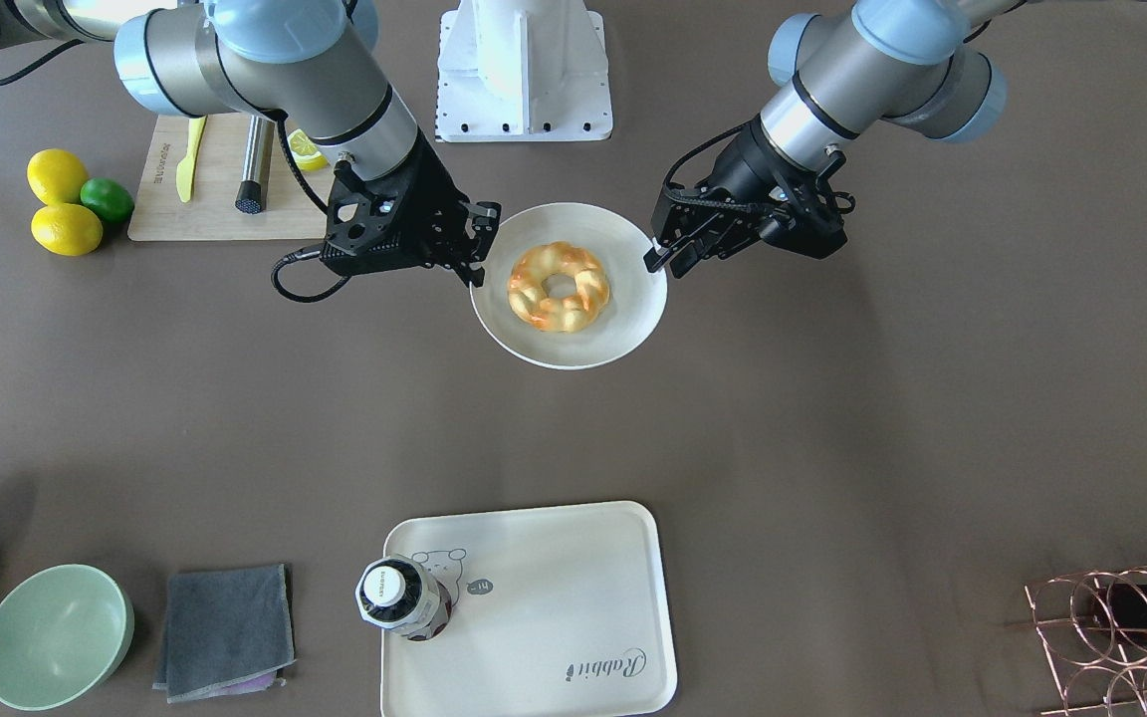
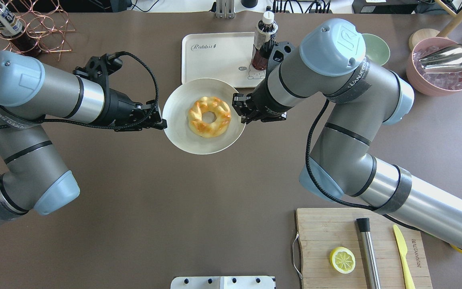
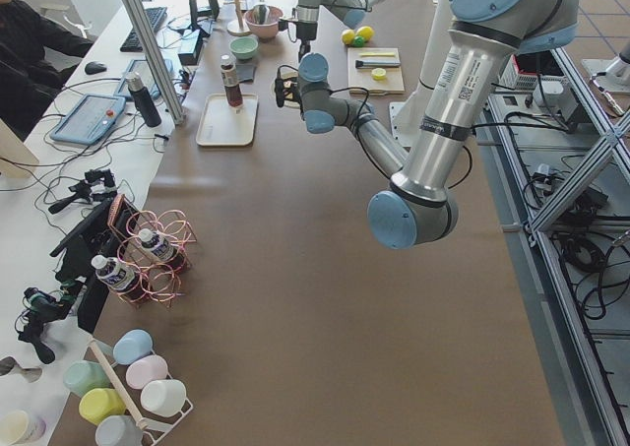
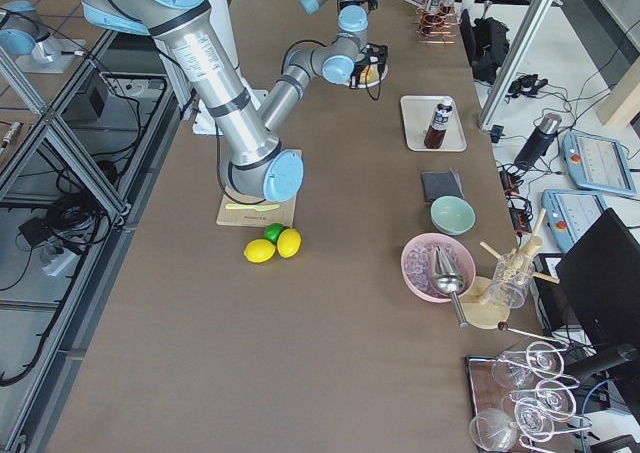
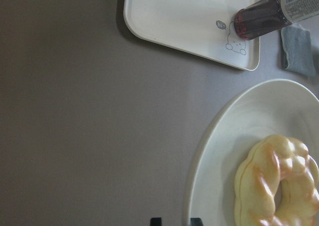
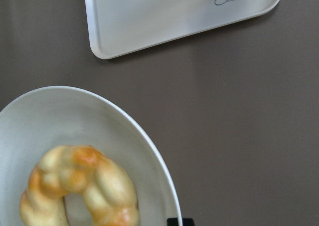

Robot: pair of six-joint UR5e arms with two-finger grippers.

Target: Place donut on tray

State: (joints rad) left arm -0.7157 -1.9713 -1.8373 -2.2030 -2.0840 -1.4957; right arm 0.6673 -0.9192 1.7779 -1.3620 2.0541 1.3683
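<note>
Left gripper (image 2: 159, 119) closing on the left rim of the round plate (image 2: 177, 134), donut (image 2: 209, 116) sitting dead centre on it, right gripper (image 2: 242, 113) clamped on the opposite rim. Beyond, "Rabbit" and "hi" printed on the tray (image 2: 215, 60); bottle (image 2: 263, 44) crowds its right corner, bare floor leftward.

I count one donut (image 2: 209, 116), one round plate (image 2: 179, 128) and one tray (image 2: 215, 60). There are three bottles (image 2: 264, 40) (image 3: 116, 274) (image 3: 156, 246): one on the tray, two in the single copper rack (image 3: 167, 259). Fruit comes to two whole lemons (image 1: 57, 175) (image 1: 66, 229), one lime (image 1: 108, 199) and one lemon half (image 2: 342, 259). One cutting board (image 2: 323, 233) carries one yellow knife (image 2: 402, 249) and one steel rod (image 2: 369, 253). Then two bowls (image 1: 56, 637) (image 2: 443, 91), one green and one pink, one grey cloth (image 1: 225, 632), and two arms (image 2: 26, 92) (image 2: 335, 52).
</note>
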